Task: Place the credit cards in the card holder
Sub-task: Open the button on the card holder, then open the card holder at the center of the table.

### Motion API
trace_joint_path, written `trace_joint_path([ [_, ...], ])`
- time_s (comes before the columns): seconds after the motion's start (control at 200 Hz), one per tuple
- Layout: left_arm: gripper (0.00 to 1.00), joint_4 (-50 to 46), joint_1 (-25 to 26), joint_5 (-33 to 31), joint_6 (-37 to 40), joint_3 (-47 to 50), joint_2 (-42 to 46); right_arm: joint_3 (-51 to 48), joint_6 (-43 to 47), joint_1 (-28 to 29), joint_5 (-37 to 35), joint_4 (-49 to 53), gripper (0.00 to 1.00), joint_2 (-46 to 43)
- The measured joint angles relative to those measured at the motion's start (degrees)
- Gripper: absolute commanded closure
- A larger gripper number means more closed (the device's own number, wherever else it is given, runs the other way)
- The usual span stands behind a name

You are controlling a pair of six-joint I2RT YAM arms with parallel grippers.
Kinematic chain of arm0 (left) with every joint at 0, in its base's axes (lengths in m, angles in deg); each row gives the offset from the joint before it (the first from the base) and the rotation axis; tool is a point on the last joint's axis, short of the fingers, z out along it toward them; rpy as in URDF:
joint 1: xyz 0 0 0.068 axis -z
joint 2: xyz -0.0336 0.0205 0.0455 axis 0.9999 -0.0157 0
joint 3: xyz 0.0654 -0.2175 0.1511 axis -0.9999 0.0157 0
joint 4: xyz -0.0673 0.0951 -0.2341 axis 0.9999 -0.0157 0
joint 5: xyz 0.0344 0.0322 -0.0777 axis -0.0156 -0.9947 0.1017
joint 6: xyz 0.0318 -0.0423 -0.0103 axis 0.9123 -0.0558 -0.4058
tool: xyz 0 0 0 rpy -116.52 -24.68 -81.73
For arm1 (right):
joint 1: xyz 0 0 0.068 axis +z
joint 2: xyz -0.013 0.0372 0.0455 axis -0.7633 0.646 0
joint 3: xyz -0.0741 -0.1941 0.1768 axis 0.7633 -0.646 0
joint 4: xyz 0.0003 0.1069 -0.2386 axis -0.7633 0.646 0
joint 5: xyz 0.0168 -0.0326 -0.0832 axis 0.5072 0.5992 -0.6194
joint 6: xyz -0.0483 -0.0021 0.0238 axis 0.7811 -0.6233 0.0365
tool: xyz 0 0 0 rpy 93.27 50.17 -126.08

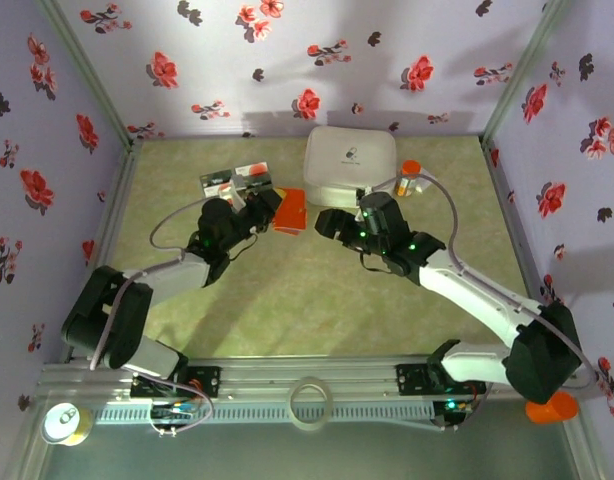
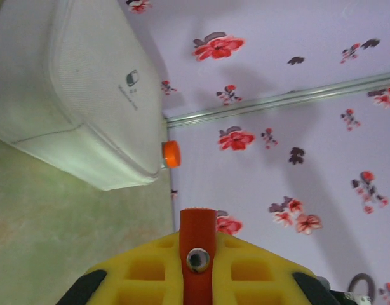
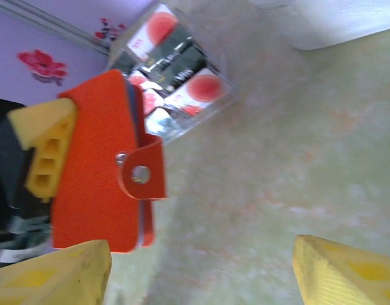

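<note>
The credit cards [image 1: 237, 181] lie together on the green surface [image 1: 287, 290], back left. Just right of them, my left fingers [image 1: 268, 206] are clamped on the orange card holder [image 1: 291, 212]. My right fingers [image 1: 327, 222] hover beside it, spread wide and empty.

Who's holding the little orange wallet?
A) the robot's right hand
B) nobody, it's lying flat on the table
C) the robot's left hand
C: the flat bright orange folding wallet is clamped between the left hand's yellow fingers, while the right hand is open with nothing in it.
</note>
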Motion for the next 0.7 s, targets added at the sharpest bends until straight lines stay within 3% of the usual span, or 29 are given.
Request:
trace_joint_path([
  [0.34, 1.0, 6.91, 0.09, 0.0, -4.63, -0.02, -1.29, 3.91, -5.2, -0.63, 6.73, -12.11, 0.22, 10.25],
  [0.7, 1.0, 11.96, 0.57, -0.42, -7.37, -0.02, -3.39, -1.33, -13.53, -4.42, 13.2, -31.82, 0.6, 13.27],
])
